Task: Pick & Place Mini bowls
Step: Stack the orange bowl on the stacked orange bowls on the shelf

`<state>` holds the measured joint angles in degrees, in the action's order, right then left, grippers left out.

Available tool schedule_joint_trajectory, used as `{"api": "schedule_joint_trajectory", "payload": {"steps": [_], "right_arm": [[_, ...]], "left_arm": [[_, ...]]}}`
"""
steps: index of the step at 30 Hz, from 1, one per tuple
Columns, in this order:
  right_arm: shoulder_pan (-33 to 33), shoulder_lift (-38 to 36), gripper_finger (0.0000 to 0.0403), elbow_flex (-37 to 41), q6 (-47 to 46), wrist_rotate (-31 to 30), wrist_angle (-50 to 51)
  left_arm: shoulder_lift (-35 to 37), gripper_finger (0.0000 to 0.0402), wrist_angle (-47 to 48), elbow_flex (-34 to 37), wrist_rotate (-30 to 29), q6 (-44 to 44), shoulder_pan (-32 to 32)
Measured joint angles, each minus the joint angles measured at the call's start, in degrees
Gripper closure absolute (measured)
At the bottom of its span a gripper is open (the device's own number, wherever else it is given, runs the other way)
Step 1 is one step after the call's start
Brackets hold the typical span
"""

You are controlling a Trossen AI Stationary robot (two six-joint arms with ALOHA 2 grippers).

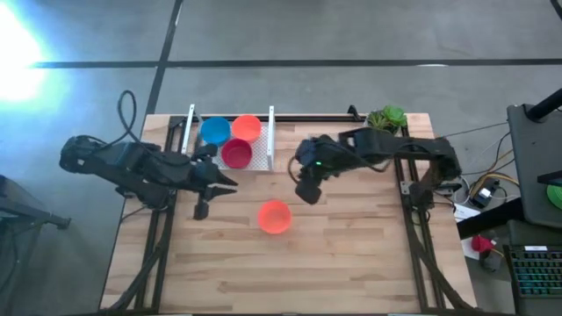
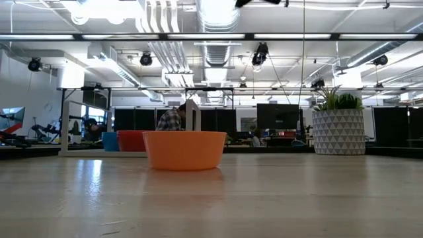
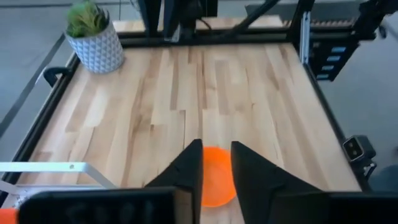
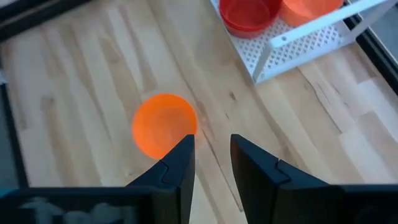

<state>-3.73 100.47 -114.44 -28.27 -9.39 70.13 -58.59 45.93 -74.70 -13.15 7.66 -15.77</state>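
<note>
One orange mini bowl (image 1: 275, 216) is seen alone on the bare wooden table (image 1: 351, 263), round, shallow, glossy, seated upright with its mouth up (being round, no long axis can be given). Three more bowls, blue (image 1: 214, 131), orange (image 1: 247, 128) and red (image 1: 236, 154), are held in the white rack (image 1: 263, 158) at roughly 11 o'clock from it. The left gripper (image 1: 230, 185) is reached in from 9 o'clock, fingers parted and empty. The right gripper (image 1: 307, 195) is hung at about 2 o'clock of the lone bowl, fingers likewise slightly apart, nothing gripped. A plant pot (image 1: 386, 118) is noted at the far edge.
</note>
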Motion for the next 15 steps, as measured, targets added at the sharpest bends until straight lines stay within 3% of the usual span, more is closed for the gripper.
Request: {"api": "schedule_joint_trajectory", "payload": {"steps": [6, 15], "right_arm": [[-3.93, -4.77, 0.0303, 0.49, 0.01, -1.44, -0.06], [-8.48, -8.87, 0.0303, 0.64, 1.72, -1.74, -0.20]], "left_arm": [[-5.93, 0.0289, -0.04, -0.01, -3.17, -0.25, 0.26], [-16.58, 0.0284, -0.05, 0.00, -5.29, 2.65, 1.53]]}}
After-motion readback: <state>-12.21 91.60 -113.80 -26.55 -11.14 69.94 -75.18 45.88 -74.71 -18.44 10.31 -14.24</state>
